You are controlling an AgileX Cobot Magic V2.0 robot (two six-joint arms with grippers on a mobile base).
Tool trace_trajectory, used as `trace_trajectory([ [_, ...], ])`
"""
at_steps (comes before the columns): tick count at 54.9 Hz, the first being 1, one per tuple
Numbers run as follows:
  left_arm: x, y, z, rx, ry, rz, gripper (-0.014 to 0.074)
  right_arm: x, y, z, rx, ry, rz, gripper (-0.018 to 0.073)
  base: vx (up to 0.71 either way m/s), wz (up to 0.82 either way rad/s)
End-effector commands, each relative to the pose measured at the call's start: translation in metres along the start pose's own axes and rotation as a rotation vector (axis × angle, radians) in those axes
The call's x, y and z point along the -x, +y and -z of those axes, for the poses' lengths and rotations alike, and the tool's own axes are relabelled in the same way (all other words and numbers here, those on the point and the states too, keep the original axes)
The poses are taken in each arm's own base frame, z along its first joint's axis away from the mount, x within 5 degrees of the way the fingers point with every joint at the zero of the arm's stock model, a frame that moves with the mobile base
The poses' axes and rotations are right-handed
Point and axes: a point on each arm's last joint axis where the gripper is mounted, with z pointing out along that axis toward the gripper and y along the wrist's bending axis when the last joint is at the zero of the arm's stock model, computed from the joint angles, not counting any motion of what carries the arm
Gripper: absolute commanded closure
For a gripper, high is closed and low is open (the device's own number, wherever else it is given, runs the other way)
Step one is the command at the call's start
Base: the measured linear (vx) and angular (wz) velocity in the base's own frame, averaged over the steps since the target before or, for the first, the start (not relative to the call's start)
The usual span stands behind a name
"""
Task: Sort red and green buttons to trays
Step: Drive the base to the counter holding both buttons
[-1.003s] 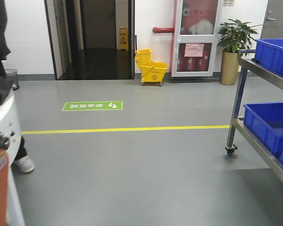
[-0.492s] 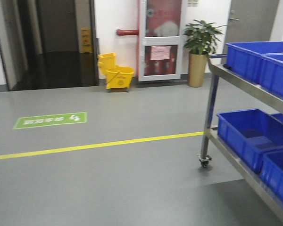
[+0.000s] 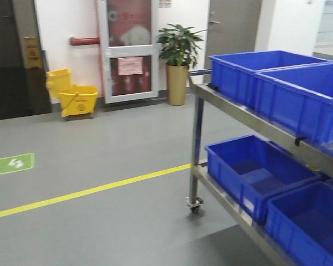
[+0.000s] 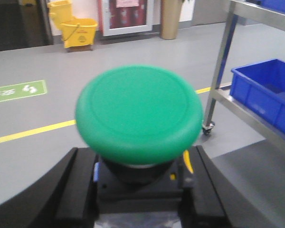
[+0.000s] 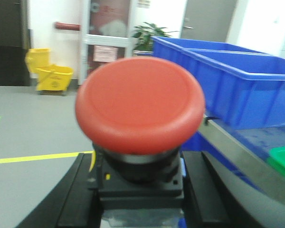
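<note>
A steel cart loaded with deep blue bins fills the front-facing view from 1 to 5 o'clock. A yellow mop bucket sits at 10 o'clock, a potted plant near 12, and a yellow floor line runs out toward 8. Only the wrist cameras show the buttons. In the left wrist view the green button sits dead centre, its smooth, domed cap wider than the black base beneath, with a yellow marking at 4 o'clock under the rim. The left gripper has its black fingers pressed against either side of that base, holding it upright above the grey floor. The right wrist view shows the red button the same way: a glossy mushroom cap on a dark collar and square black base, clamped between the fingers of the right gripper. That view alone catches a corner of the bright green tray at 4 o'clock on the cart's shelf, well apart from the red button.
</note>
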Motion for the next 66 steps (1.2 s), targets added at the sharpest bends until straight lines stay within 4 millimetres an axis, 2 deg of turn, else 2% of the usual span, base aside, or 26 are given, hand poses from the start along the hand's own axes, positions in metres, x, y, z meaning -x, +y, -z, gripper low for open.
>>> trace_trajectory([
  [1,0.0137,-0.0054,0.0023,-0.054,-0.071,-0.004,0.0591,0.0154,0.0011,0.0005,0.028,-0.084,0.017,0.0568,0.5,-0.42],
  [28,0.0137,-0.0054,0.0023,-0.054,-0.071,-0.004,0.0591,0.0154,0.0011,0.0005,0.028,-0.084,0.017,0.0568,0.48,-0.54],
  [66,0.0137,-0.0054,0.0023,-0.054,-0.071,-0.004,0.0591,0.0154,0.0011,0.0005,0.028,-0.084,0.017,0.0568,0.33,-0.86],
])
